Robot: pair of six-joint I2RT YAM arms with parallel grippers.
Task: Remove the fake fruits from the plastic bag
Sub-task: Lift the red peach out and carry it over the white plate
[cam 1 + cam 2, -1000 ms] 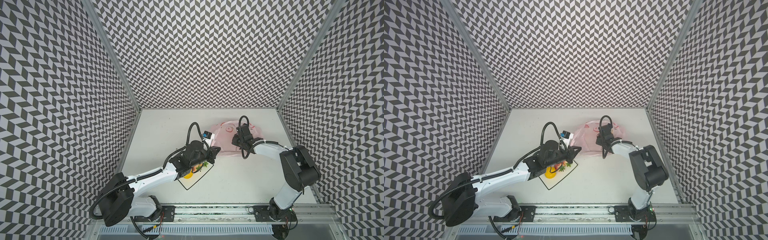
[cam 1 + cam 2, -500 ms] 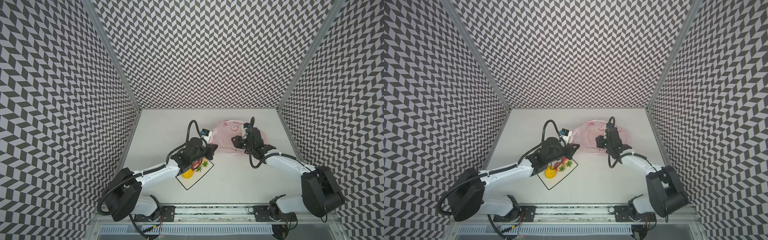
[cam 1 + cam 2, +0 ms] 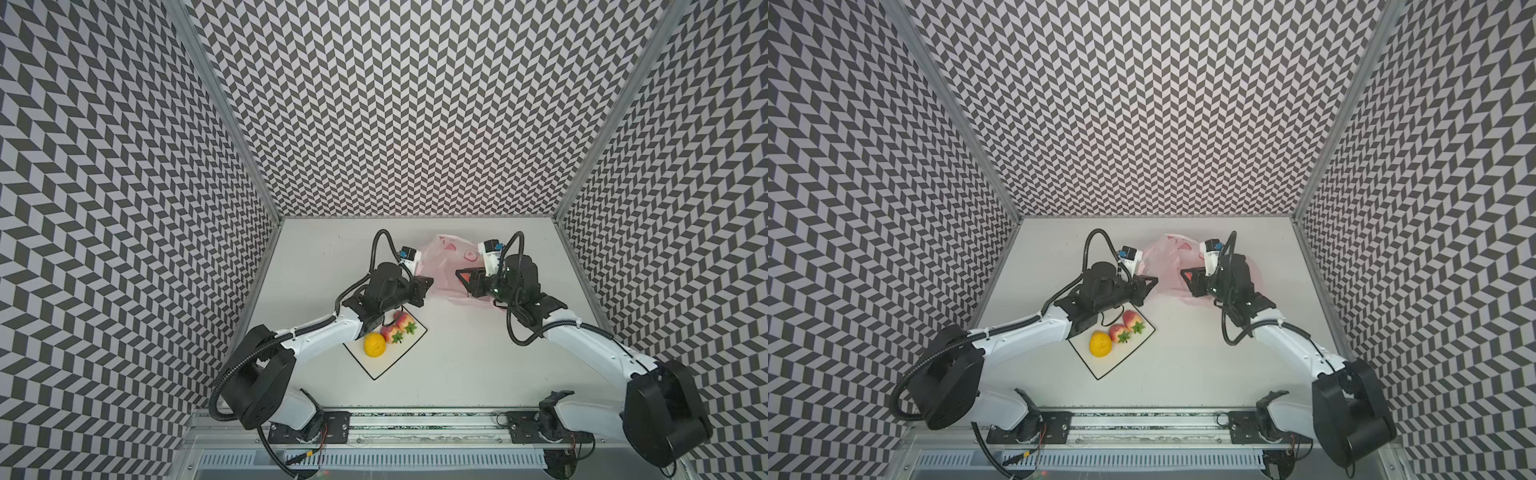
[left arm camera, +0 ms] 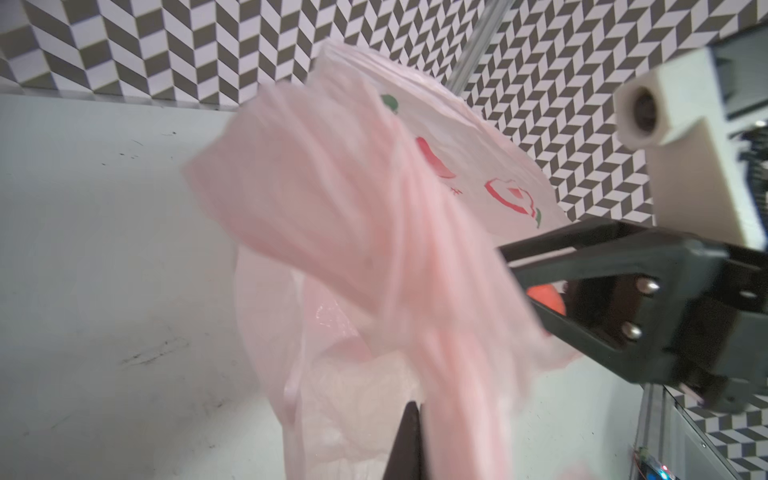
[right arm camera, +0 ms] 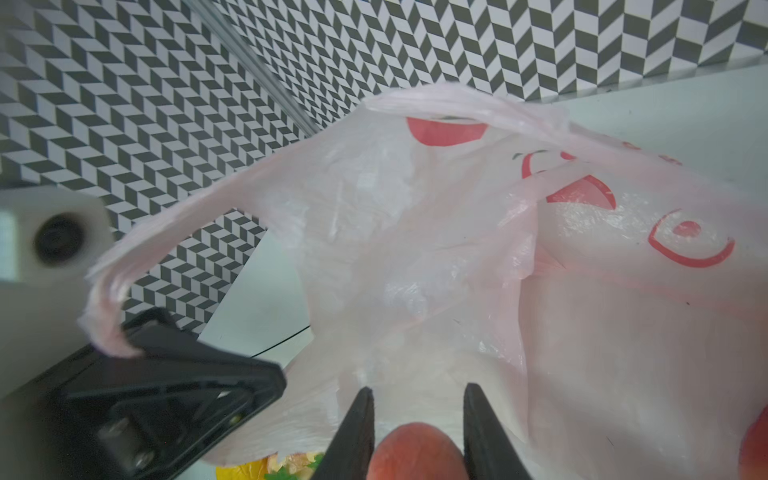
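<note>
The pale pink plastic bag (image 3: 446,266) lies at the back middle of the table in both top views. My left gripper (image 3: 428,286) is shut on one of its handle loops (image 5: 108,332) and holds it up. My right gripper (image 3: 467,280) hangs over the bag's front edge, shut on a red fake fruit (image 5: 415,451) that sits between its two black fingers (image 5: 363,415). Three fake fruits lie on the white plate (image 3: 399,353): a yellow one (image 3: 374,345) and two strawberries (image 3: 390,332). A further red shape (image 5: 756,444) shows through the bag film.
The black-rimmed plate (image 3: 1100,370) sits at the front left of the bag, partly under my left arm (image 3: 324,332). Chevron-patterned walls close in the left, back and right sides. The arm bases stand on a metal rail (image 3: 415,419) along the front edge.
My right arm has swung its elbow out to the right and its gripper is still at the bag with the red fruit. My left gripper has lifted the handle slightly.
</note>
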